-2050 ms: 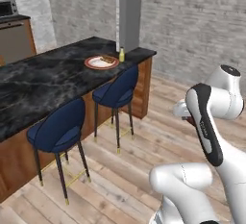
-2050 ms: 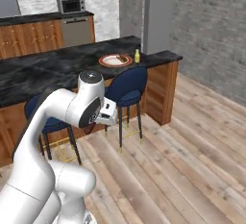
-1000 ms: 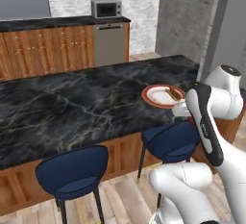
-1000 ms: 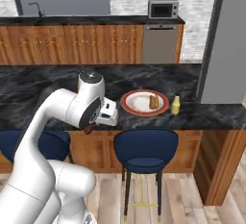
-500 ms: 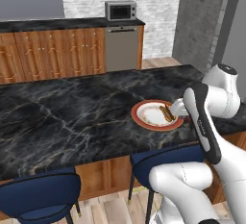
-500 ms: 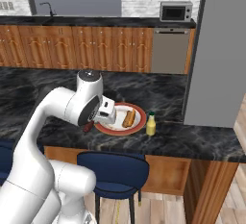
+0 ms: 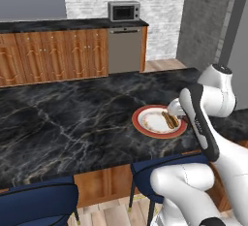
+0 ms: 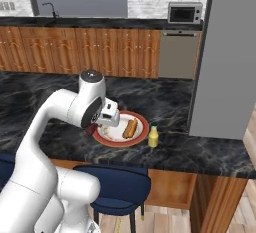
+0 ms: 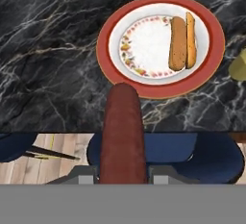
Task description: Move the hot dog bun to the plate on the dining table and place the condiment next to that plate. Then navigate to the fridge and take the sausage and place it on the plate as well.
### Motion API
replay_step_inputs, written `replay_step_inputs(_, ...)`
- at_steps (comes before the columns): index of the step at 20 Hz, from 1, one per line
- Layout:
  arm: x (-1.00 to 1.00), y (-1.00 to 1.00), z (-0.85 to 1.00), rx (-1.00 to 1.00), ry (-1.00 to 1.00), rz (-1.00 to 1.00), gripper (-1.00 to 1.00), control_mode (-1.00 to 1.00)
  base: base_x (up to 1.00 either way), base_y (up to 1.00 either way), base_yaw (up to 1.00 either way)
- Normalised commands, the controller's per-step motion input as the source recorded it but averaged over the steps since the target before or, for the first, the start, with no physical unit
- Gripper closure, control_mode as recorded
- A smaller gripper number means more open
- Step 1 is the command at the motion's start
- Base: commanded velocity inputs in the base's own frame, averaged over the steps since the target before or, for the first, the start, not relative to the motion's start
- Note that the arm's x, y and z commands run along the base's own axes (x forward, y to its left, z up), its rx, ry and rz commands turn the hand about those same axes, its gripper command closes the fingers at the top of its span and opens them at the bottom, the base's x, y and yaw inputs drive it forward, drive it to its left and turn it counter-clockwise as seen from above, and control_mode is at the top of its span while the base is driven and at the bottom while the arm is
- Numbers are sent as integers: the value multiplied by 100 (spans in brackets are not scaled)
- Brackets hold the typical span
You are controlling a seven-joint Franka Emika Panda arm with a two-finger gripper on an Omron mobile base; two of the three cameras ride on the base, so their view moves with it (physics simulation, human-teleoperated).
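Dark-red sausage (image 9: 123,131) sits clamped in our jaws above the worktop (image 9: 48,50), near the plate (image 9: 216,50) bearing the bun (image 9: 181,43); we read no lettering on the condiment (image 8: 153,135).

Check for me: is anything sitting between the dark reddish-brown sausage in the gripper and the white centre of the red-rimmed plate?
Nothing visible. The sausage points at the red-rimmed plate across bare black marble table. The tan split bun lies along the plate's right side, and the yellow bottle stands outside the rim.

Microwave (image 7: 124,11), dishwasher (image 7: 125,50), 2 stools (image 8: 114,187)
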Motion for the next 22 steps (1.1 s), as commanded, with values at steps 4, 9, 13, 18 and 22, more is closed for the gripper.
replay_step_inputs(4, 100, 46, -22, -14, 14, -4, 100, -100, 0, 0, 0)
replay_step_inputs(9, 100, 43, -59, -17, 9, -8, 100, -100, 0, 0, 0)
replay_step_inputs(13, 100, -1, -88, -10, 1, -4, 100, -100, 0, 0, 0)
replay_step_inputs(18, 90, -28, -64, -2, 12, 0, 100, -100, 0, 0, 0)
replay_step_inputs(22, 40, -41, -41, 0, 8, 0, 100, -100, 0, 0, 0)
